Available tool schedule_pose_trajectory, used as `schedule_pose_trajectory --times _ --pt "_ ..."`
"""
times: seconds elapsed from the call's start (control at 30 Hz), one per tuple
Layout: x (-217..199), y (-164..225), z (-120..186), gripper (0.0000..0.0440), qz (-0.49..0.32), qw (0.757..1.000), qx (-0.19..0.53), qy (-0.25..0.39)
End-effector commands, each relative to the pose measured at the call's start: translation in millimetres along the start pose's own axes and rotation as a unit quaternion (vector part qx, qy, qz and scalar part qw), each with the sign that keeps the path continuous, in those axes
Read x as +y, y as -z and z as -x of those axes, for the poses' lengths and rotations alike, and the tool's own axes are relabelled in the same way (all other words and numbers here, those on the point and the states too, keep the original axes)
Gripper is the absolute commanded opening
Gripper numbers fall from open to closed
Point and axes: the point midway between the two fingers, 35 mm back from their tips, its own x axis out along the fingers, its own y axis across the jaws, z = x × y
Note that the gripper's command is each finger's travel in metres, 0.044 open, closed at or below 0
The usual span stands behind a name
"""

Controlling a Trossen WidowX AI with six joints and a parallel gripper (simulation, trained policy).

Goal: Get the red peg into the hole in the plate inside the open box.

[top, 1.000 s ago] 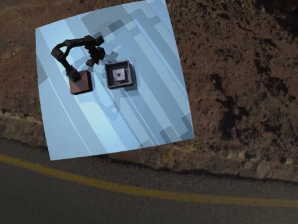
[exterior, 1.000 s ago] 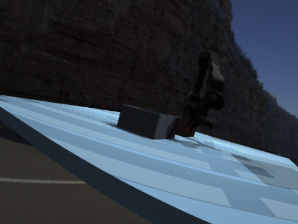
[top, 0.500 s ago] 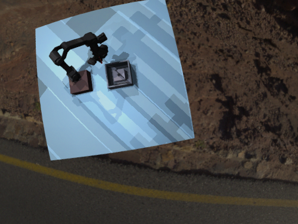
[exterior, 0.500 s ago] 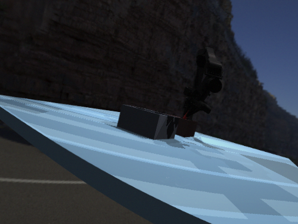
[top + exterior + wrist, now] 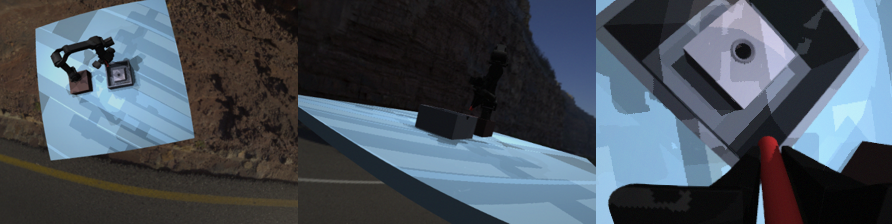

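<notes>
Clearly the gripper (image 5: pixel 107 63) (image 5: pixel 472 108) (image 5: pixel 770 152) is clenched on the red peg (image 5: pixel 107 64) (image 5: pixel 471 108) (image 5: pixel 777 185), which sits between its fingers near a corner of the open box (image 5: pixel 121 87) (image 5: pixel 435 121) (image 5: pixel 856 62), not in the hole (image 5: pixel 118 74) (image 5: pixel 743 51). I'd guess the peg is light and stiff, perhaps a bit slippery, being round and smooth; best gripped squarely by its upper part, leaving the tip free to go in. From the wrist I can make out its rounded tip and the dark hole in the pale plate (image 5: pixel 117 78) (image 5: pixel 746 82). Side-on, the box wall hides both plate and hole, but a bit of red shows above the rim. Overhead, the peg is just a sliver, though the arm's whole reach is plain.

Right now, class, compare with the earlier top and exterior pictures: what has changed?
The gripper and the red peg have moved toward the open box, rightward in the top view, up and left in the exterior view. The box stayed put.
</notes>
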Motion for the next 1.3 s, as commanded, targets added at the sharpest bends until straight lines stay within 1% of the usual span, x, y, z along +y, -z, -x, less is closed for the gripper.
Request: schedule_pose_trajectory --times 0.0,0.4,0.67,0.73,0.9,1.0,1.03,1.27 --pt "0 -17 -6 0.0 -0.011 1.0 -0.002 -0.002" --pt "1 -67 -38 0.0 -0.018 0.999 0.015 -0.023" --pt "8 -80 -67 0.0004 0.008 0.998 0.033 -0.045" --pt "9 -79 -75 0.0034 0.018 0.998 0.042 -0.048" --pt "11 -77 -92 0.0151 0.034 0.996 0.064 -0.054" --pt "13 -85 -95 0.0154 0.05 0.995 0.062 -0.062" --pt "14 -88 -95 0.0164 0.054 0.994 0.061 -0.066" --pt "29 -108 -91 0.0332 0.052 0.992 0.071 -0.092"
